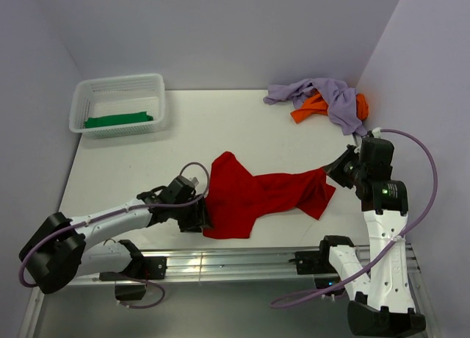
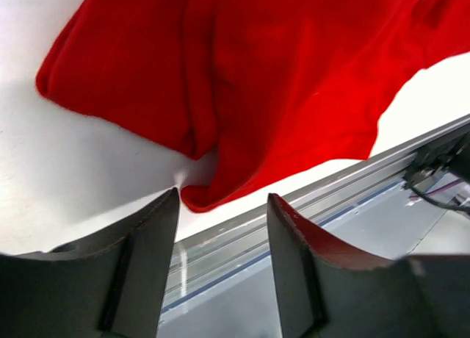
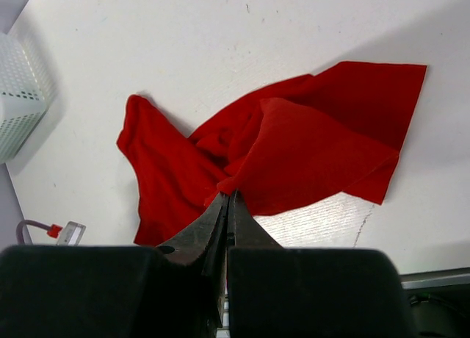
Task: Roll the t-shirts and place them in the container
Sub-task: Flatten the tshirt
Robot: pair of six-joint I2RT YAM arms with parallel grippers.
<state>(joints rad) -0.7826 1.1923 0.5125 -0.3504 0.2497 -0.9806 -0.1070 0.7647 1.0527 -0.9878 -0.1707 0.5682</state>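
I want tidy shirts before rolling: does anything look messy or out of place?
The red t-shirt lies crumpled and twisted, one edge pinched in the right hand. The lavender t-shirt and orange t-shirt sit tangled in a heap at the far right corner.

Bright even overhead light, soft shadows, left gripper (image 2: 223, 198) slightly blurred

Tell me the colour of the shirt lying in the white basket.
Green. The t-shirt in the basket shows best in the top external view.
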